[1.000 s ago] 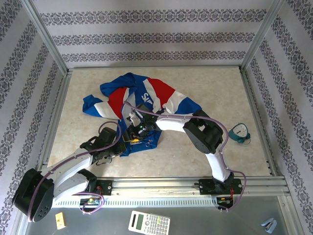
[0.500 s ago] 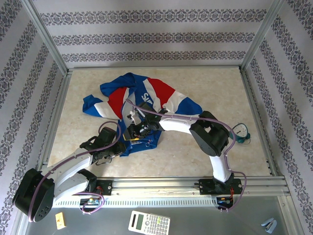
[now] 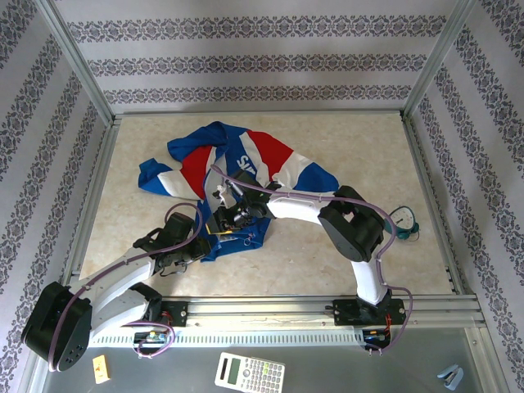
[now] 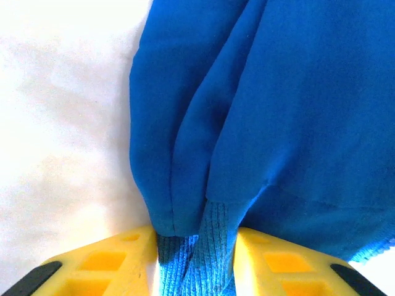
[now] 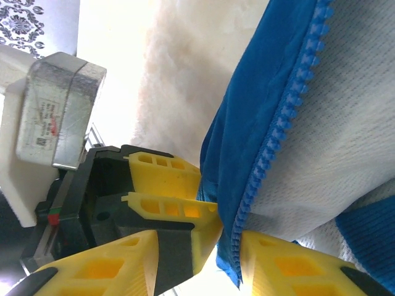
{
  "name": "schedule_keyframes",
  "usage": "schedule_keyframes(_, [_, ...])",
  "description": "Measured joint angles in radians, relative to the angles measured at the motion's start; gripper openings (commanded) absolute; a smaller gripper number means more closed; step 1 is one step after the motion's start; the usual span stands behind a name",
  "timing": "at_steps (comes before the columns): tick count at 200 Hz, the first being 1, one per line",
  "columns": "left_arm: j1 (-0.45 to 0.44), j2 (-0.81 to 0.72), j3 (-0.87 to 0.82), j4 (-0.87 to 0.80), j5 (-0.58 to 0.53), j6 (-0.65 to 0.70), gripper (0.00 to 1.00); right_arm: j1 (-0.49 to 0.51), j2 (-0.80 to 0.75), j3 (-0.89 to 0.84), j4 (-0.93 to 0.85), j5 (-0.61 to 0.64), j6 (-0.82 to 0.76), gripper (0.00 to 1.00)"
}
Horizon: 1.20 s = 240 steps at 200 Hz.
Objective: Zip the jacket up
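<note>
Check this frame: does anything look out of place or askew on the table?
The jacket lies bunched and twisted rather than flat, sleeves splayed, and its zipper edge is unjoined. The left gripper pinches the ribbed hem. A teal object sits by the right edge of the table and seems unrelated to zipping.

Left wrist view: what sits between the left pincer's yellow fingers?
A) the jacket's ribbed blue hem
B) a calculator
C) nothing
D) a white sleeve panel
A: the ribbed blue hem of the jacket is bunched between the fingers of the left pincer.
</note>
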Motion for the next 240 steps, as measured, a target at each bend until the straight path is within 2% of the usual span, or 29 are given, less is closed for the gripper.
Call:
schedule_keyframes(16, [0.000,0.000,0.000,0.002,0.005,0.002,0.34,0.000,0.013,-0.001,0.000,0.000,0.000,0.39])
schedule_keyframes(42, [0.001,-0.001,0.000,0.002,0.010,0.008,0.34,0.000,0.024,-0.011,0.000,0.000,0.001,0.33])
schedule_keyframes(55, [0.002,-0.001,0.000,0.002,0.015,0.009,0.34,0.000,0.024,-0.011,0.000,0.000,-0.001,0.26])
schedule_keyframes(86, [0.006,-0.004,0.000,0.001,0.021,0.016,0.37,0.000,0.024,-0.013,0.005,0.001,0.004,0.00])
schedule_keyframes(132, [0.007,-0.068,0.058,-0.077,0.032,0.058,0.48,0.000,0.014,-0.033,0.013,0.019,0.005,0.00])
schedule_keyframes(157, [0.015,-0.151,0.131,-0.138,0.045,0.088,0.51,-0.007,-0.029,-0.039,0.011,0.026,0.013,0.00])
schedule_keyframes(195, [0.020,-0.247,0.192,-0.153,0.090,0.103,0.49,-0.026,-0.105,-0.038,0.010,0.025,0.024,0.00])
schedule_keyframes(240, [0.024,-0.251,0.179,-0.095,0.200,0.090,0.42,-0.040,-0.116,-0.036,-0.003,0.024,0.028,0.00])
